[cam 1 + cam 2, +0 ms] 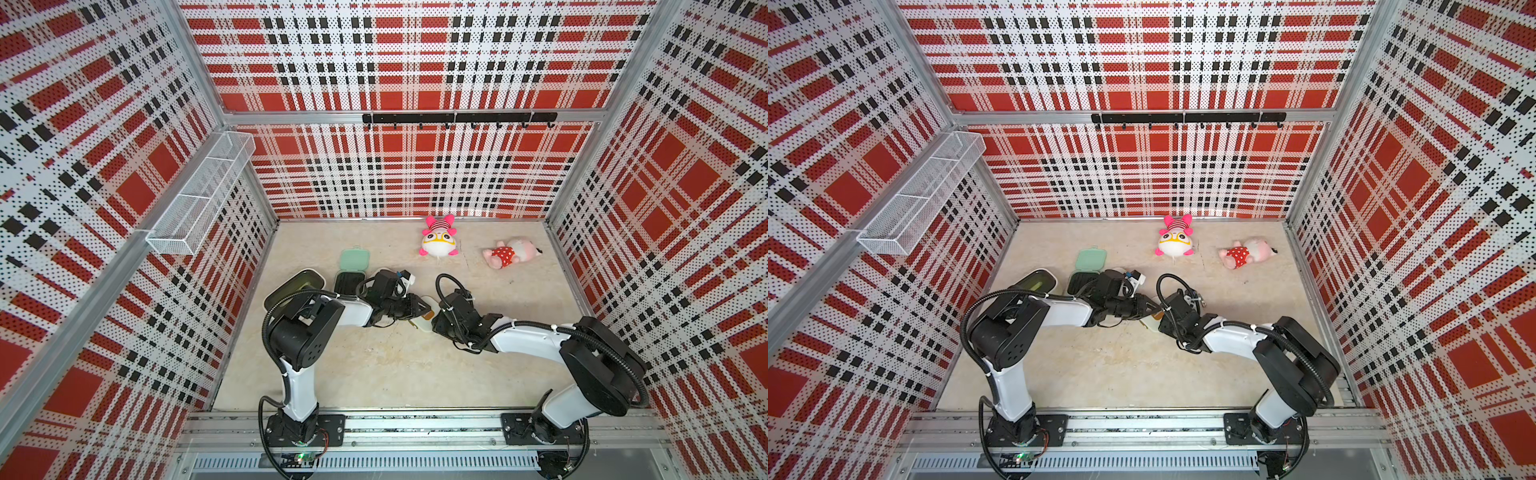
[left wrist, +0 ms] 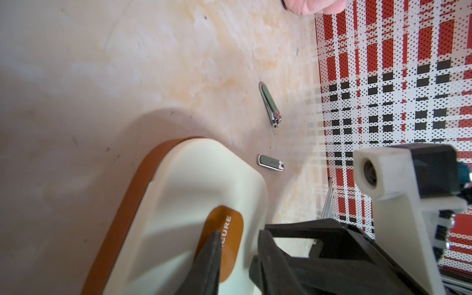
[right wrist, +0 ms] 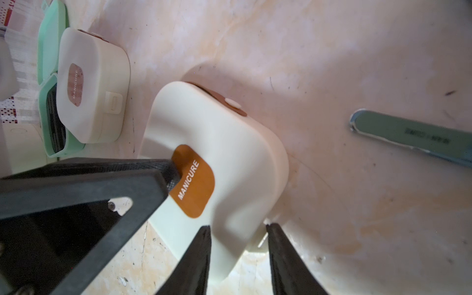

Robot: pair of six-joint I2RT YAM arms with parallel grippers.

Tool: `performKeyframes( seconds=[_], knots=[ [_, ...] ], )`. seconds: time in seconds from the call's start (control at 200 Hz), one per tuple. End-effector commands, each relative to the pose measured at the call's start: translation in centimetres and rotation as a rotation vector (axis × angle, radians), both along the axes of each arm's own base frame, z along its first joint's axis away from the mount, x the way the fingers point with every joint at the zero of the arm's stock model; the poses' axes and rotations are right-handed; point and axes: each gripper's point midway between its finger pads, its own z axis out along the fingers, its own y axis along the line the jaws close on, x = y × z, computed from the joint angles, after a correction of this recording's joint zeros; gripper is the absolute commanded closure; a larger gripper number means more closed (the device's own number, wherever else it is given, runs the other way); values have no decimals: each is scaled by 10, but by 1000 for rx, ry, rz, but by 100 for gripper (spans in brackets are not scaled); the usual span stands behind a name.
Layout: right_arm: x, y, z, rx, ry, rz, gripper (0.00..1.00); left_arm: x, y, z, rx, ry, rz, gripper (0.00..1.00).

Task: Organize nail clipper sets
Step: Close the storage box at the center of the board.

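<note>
Half-open right gripper (image 3: 237, 226) astride cream case (image 3: 229, 143)

I am resting one finger (image 2: 208, 260) of my left gripper (image 2: 238, 237) on the brown label (image 2: 232, 255) of the closed cream case (image 2: 178, 194), jaws standing slightly apart. A black frame (image 2: 344, 250) and a white camera mount (image 2: 383, 178), possibly the other arm's, are crowding in beside the case. A long green clipper (image 2: 270, 104) and a short green clipper (image 2: 270, 162) are lying apart on the table (image 2: 127, 76), near the plaid wall (image 2: 396, 76).
</note>
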Motion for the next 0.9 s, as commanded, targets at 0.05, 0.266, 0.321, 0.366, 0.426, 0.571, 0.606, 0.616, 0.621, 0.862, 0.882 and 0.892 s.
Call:
performKeyframes(
  seconds=[0.05,0.266,0.321,0.366,0.426,0.571,0.606,0.616,0.621,0.862,0.882,0.892],
  knots=[
    [3,3,-4,10,-5,-14,58,2,16,3,54,11,19,66],
    [5,4,-8,13,1,-12,58,20,35,19,113,-40,52,59],
    [5,5,-8,13,2,-10,58,24,40,16,151,-49,53,58],
    [5,5,-9,11,3,-10,58,26,42,13,174,-54,50,57],
    [6,6,-8,14,0,-10,58,29,43,9,194,-61,46,56],
    [8,6,-8,15,2,-6,57,34,42,-2,231,-60,43,56],
    [9,7,-8,16,1,-6,57,34,41,-4,239,-60,42,56],
    [9,7,-7,18,0,-5,57,34,41,-4,240,-61,41,56],
    [9,7,-7,17,0,-6,57,34,40,-5,240,-61,39,56],
    [13,16,-3,48,-9,14,57,18,25,-20,263,-36,-35,57],
    [14,17,-3,54,-10,14,57,16,24,-21,263,-34,-41,57],
    [14,18,-2,57,-11,13,57,15,23,-21,263,-33,-44,57]
  ],
)
